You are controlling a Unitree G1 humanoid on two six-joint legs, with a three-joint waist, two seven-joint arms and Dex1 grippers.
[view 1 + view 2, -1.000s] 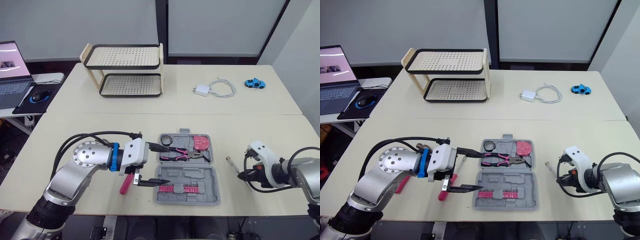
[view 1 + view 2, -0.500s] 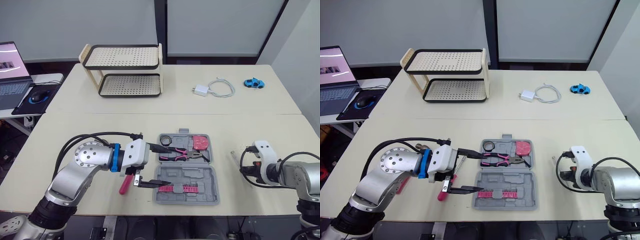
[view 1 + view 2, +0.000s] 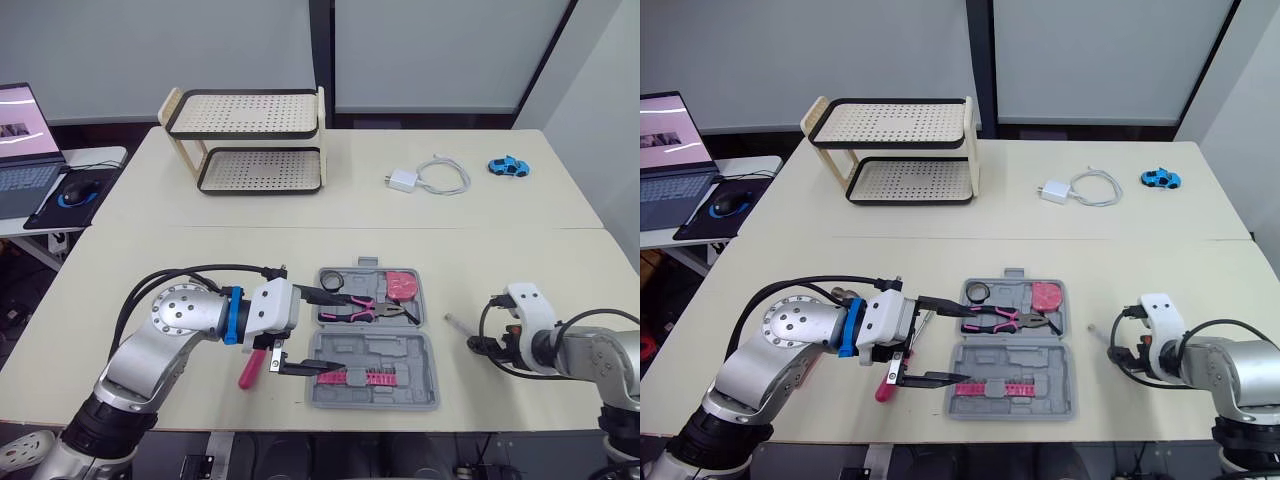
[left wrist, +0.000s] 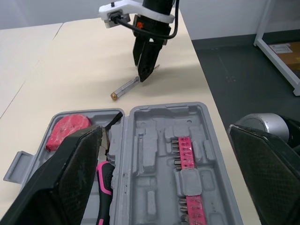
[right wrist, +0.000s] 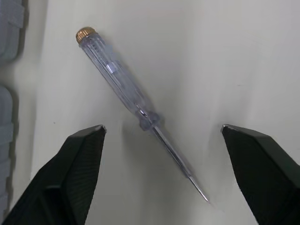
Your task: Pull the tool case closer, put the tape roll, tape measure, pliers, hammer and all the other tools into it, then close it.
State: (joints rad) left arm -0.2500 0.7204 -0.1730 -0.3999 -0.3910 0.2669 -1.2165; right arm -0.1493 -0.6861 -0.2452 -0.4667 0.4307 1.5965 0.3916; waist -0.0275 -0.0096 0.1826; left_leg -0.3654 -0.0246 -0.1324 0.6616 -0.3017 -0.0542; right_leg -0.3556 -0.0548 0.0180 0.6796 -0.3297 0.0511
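at the near edge of the table [image 3: 300, 230], lying open and flat: grey tool case [image 3: 400, 350], hinge running left to right, latch tab on the far side. in the far half: small black tape roll [image 3: 333, 277] at the left corner, red tape measure [image 3: 403, 286] at the right corner, pliers [image 3: 372, 309] with pink and black handles laid across just nearer. in the near half: two pink bit strips [image 3: 362, 376] along the front edge, other moulded slots bare.

left gripper [image 3: 338, 328] reaching in from the case's left side, fingers spread wide and holding nothing; far finger over the pliers handles, near finger over the left end of the bit strips; contact with either not clear. under that gripper, just left of the case: screwdriver [image 3: 250, 368], pink handle and part of the thin metal shaft showing.

right of the case, apart from it, flat on the table: screwdriver [image 5: 133, 105] with clear handle and brass cap, cap end toward the case. right gripper [image 5: 162, 127] low over it, fingers wide apart on either side of the blade, not touching it, gripping nothing.

farther back on the table: two-tier rack [image 3: 250, 140], white charger [image 3: 403, 181] with coiled cable, blue toy car [image 3: 509, 166]. on a side desk to the left: laptop [image 3: 25, 140] and mouse [image 3: 72, 192].
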